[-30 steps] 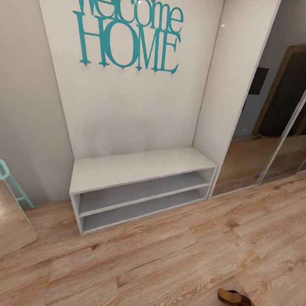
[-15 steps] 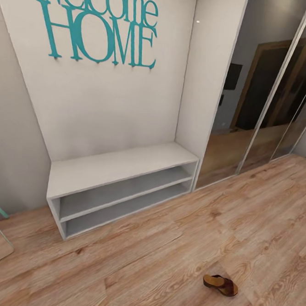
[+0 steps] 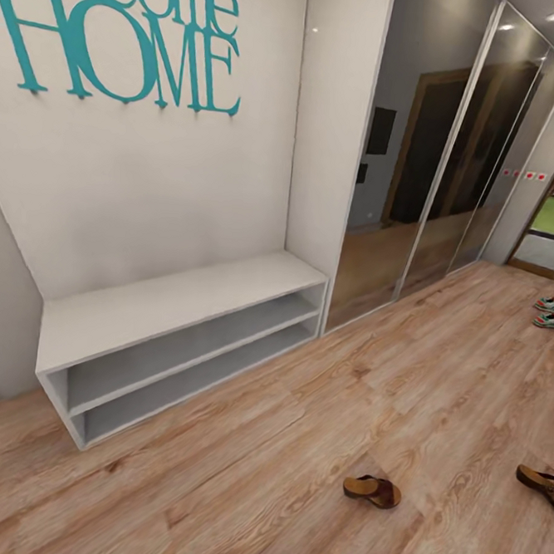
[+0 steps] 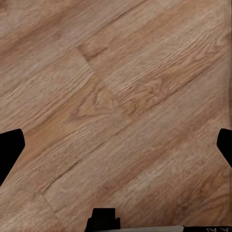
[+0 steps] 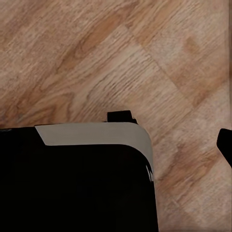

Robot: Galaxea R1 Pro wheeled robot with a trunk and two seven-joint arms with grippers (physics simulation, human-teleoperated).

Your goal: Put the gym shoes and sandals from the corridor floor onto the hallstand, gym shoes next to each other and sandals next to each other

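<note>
Left pincer: the left wrist view shows dark finger parts at both picture edges, set wide apart, with bare corridor floor between them. Spread, holding nothing.
Right pincer: the right wrist view shows one dark finger tip at the edge and a dark body panel of the robot across much of the frame; whether this pincer is spread or closed cannot be told. No object is seen in it.
Step in hand: travel and search. No shoe has been picked up; all visible footwear lies on the floor.
Sandals: one sandal lies near the robot on the planks; the second sandal lies at the right edge, well apart from the first.
Gym shoes: the pair lies side by side far down the corridor, near the doorway.
White bench: a plain two-shelf unit under the "Welcome HOME" lettering, beside the mirrored wardrobe doors. It lacks upper wall shelves, but it is judged to be the hallstand.
Next move: judged to call for driving the base to the nearer sandal and lowering one arm over it.
Change from earlier frame: the whole head view has swung rightward; the bench and lettering sit further left, and the second sandal and gym shoes have come into view. This is camera motion, not object motion.
</note>
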